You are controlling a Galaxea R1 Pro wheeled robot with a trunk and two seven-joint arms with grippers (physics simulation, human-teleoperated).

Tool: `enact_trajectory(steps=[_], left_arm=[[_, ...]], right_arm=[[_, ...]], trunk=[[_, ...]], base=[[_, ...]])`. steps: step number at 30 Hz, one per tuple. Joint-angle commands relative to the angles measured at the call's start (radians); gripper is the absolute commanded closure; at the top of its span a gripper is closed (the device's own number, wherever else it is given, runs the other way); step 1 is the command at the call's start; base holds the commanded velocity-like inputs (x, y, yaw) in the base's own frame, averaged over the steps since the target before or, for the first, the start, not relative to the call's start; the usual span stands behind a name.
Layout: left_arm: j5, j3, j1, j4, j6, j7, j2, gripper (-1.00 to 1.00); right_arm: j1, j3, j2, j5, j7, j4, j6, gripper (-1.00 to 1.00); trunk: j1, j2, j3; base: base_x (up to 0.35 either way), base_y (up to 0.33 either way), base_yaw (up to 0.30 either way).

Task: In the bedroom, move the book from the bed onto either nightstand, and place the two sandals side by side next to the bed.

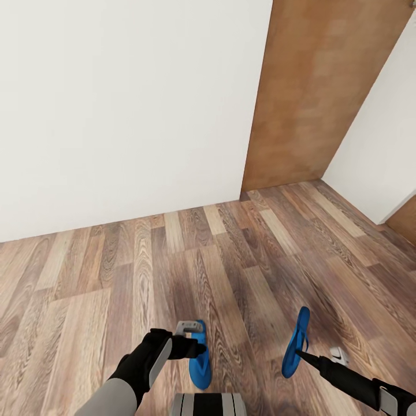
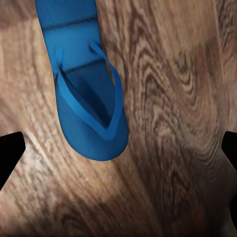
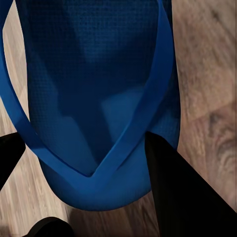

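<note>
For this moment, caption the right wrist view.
Right pincer closed on the blue sandal, one finger against its strap, above wood-plank floor.

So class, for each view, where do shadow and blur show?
Head view: soft render, faint shadow by the left sandal. Left wrist view: dark shadow on the floor below the sandal's toe. Right wrist view: the right sandal is dim and shaded, one finger of the claw a blurred black shape.

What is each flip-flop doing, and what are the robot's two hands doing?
Left sandal: flat on the wood floor, straps up, not held.
Right sandal: tilted up on edge, held.
Left gripper: open, above the left sandal.
Right gripper: shut on the right sandal's strap.
</note>
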Motion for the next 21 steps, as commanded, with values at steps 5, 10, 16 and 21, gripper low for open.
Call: enact_trajectory(steps=[5,10,16,21], left_arm=[[0.007,0.0,0.0,-0.001,0.006,0.002,0.0,-1.0],[0.007,0.0,0.0,-0.001,0.006,0.002,0.0,-1.0],[0.007,0.0,0.0,-0.001,0.007,0.005,0.0,-1.0],[0.009,0.002,0.0,-0.051,0.009,0.012,0.0,-1.0]], right_arm=[[-0.001,0.007,0.0,-0.011,0.003,0.003,0.012,1.0],[-0.001,0.007,0.0,-0.011,0.003,0.003,0.012,1.0],[-0.001,0.008,0.0,-0.011,0.003,0.003,0.012,1.0],[-0.001,0.008,0.0,-0.011,0.003,0.003,0.012,1.0]], trunk=[[0.0,0.0,-0.001],[0.0,0.0,-0.001],[0.0,0.0,-0.001],[0.0,0.0,-0.001]], base=[[-0.016,0.0,0.0],[-0.001,0.0,0.0],[0.0,0.0,0.0],[0.0,0.0,0.0]])
